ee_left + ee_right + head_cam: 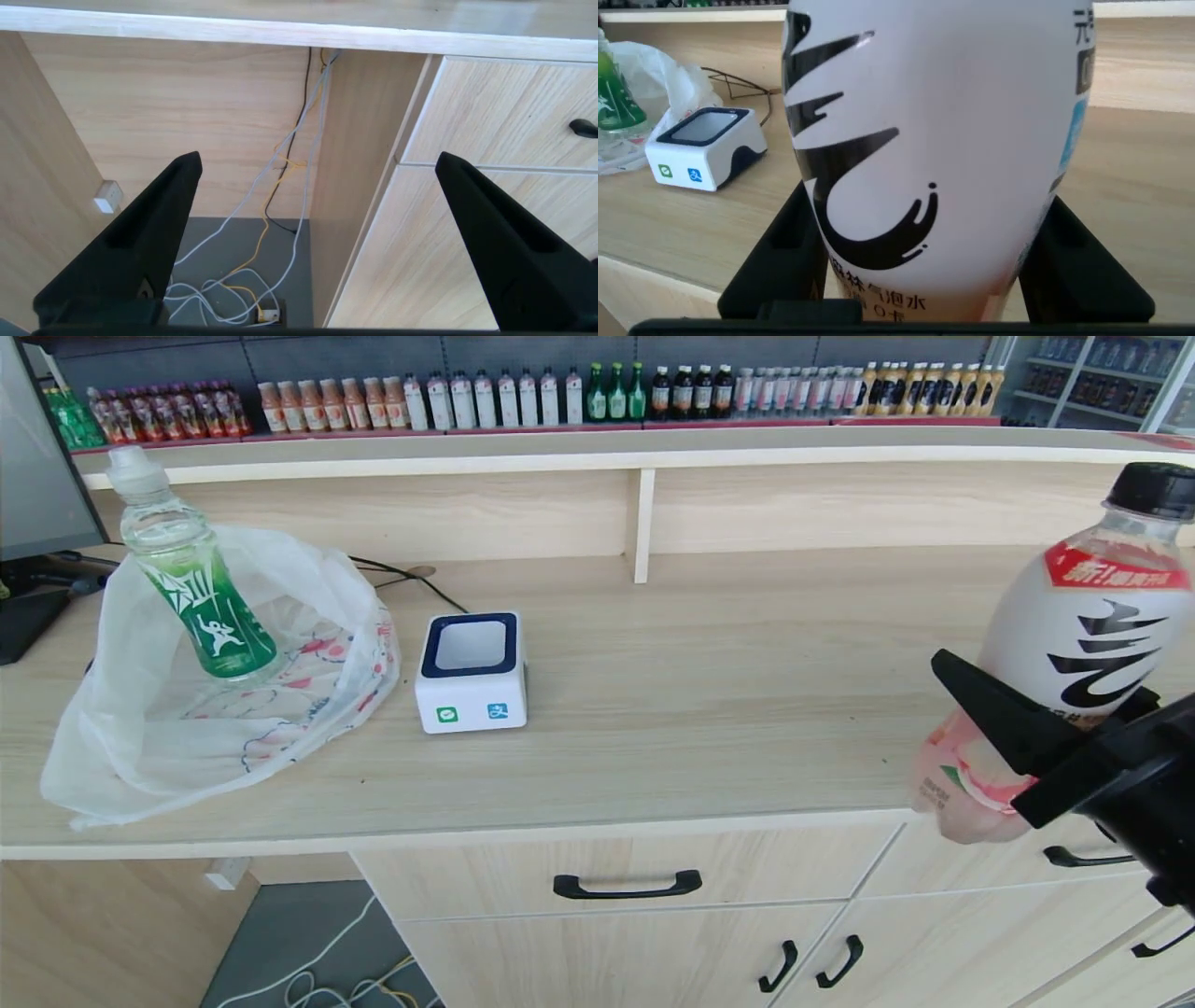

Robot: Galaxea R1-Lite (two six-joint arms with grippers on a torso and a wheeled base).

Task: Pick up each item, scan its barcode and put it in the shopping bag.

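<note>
right end effector (1019,739) clamped on the white bottle (1083,616), fingers on either side of its lower body. bottle has a black cap, black brush-stroke label and pink base, and i'm holding it at the near right, cap tipped slightly to the right. from the right wrist view the same bottle (943,140) sits between the two black fingers (785,252), with the desk (1120,177) beyond it.

left end effector (318,233) is spread wide with nothing between its fingers. it's low down, facing the open bay under the desk where loose cables (280,187) hang and coil on the floor, with a drawer front (495,103) beside it.

on the desk (728,691): scanner (471,672), a white box with a dark-rimmed window on top, left of centre. just left of it lies the shopping bag (140,747), thin white plastic, slumped open. green bottle (201,588) stands in the bag, leaning left, white cap on.

far left: monitor (37,448). far back: shelf row of drinks (560,397).
</note>
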